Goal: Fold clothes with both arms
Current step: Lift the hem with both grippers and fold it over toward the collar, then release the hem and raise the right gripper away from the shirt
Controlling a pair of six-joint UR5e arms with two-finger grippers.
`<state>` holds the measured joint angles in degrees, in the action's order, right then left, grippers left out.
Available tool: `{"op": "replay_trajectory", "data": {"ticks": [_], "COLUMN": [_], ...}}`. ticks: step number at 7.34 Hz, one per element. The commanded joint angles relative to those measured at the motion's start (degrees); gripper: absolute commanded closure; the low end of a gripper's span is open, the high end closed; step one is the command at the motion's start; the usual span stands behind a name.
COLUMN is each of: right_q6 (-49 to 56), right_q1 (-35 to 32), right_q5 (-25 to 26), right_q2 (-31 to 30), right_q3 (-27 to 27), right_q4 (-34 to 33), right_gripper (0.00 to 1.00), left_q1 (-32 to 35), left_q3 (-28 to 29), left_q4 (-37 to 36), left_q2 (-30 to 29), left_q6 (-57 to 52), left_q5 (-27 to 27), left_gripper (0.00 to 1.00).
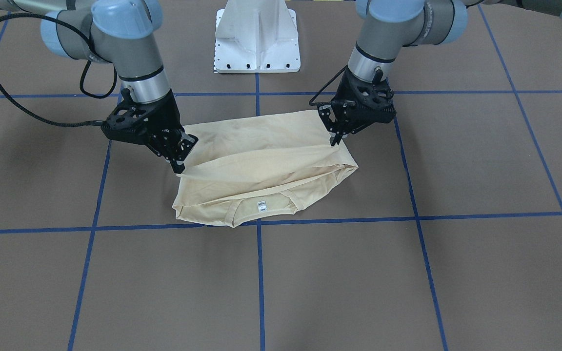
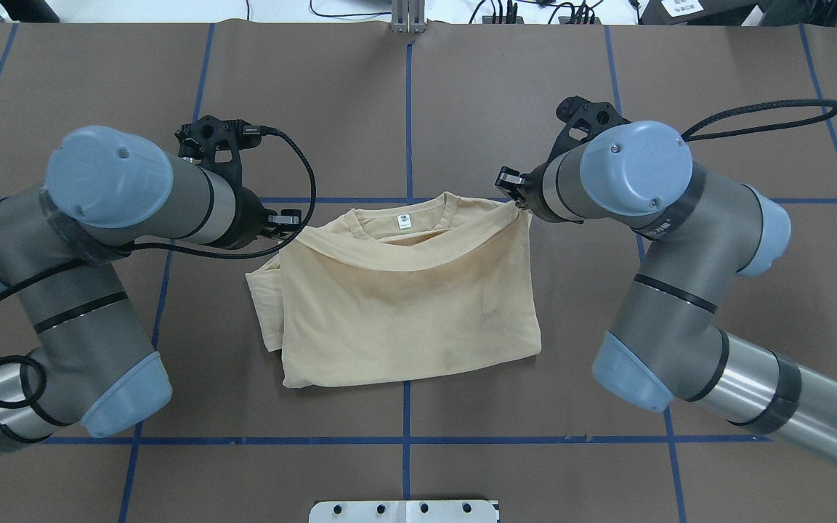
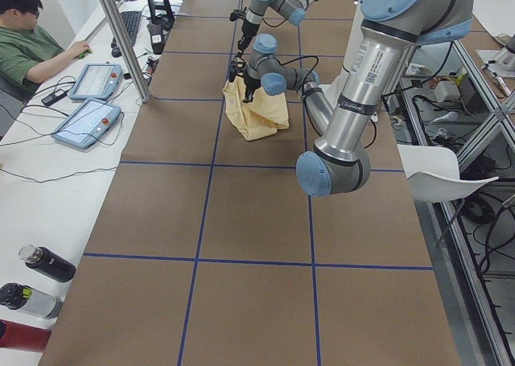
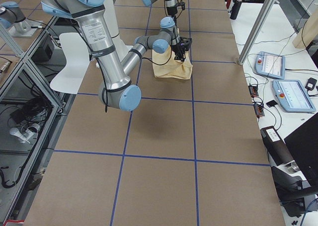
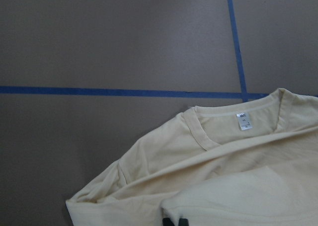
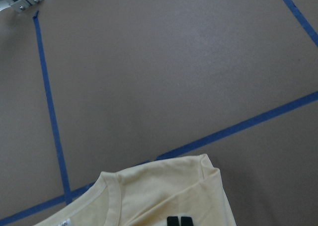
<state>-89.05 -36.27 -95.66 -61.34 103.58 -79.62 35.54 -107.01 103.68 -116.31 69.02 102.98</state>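
Observation:
The clothes (image 1: 261,165), one pale cream-yellow shirt, lie partly folded at the table's middle with the collar and white neck label (image 1: 261,205) on the side away from the robot. An upper layer is lifted and stretched between both grippers. My left gripper (image 1: 333,142) is shut on one corner of that layer, and my right gripper (image 1: 178,168) is shut on the other. In the overhead view the shirt (image 2: 404,312) spans between the left gripper (image 2: 289,220) and the right gripper (image 2: 511,181). Each wrist view shows cloth (image 5: 223,176) (image 6: 164,196) pinched at its lower edge.
The white pedestal base (image 1: 257,39) stands behind the shirt. Blue tape lines (image 1: 259,273) grid the brown table. At the side bench a person (image 3: 32,44) sits by two control tablets (image 3: 87,118); bottles (image 3: 44,263) and a metal post (image 3: 121,36) stand there.

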Motion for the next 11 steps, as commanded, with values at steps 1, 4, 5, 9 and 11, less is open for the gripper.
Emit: {"op": "replay_trajectory", "data": {"ticks": [1,4,5,9,11], "right_q6": [0.6,1.2,2.8,3.3,3.3], "right_q1": [-1.8,-2.4,-3.4,-8.1,-8.0], "right_q5": [0.0,0.0,-0.7,-9.7,-9.6], "right_q2": [1.4,1.4,1.7,1.0,0.9], "right_q3": [-6.4,-10.2,-9.7,-9.3,-9.4], "right_q4": [3.7,7.5,7.5,6.8,7.0], "right_gripper": [1.00,0.07,0.00,0.00,0.00], "left_q1": [0.1,0.1,0.1,-1.2,-10.6], "left_q3": [9.5,12.2,11.1,-2.4,-2.9], "left_q4": [8.3,10.5,12.5,12.2,12.4], "left_q2": [-0.3,-0.1,0.5,9.3,11.4], "left_q6": [-0.1,-0.1,-0.2,-6.4,1.0], "left_q5": [-4.1,-4.3,-3.7,3.8,-0.1], "left_gripper": [1.00,0.01,0.00,0.00,0.00]}}
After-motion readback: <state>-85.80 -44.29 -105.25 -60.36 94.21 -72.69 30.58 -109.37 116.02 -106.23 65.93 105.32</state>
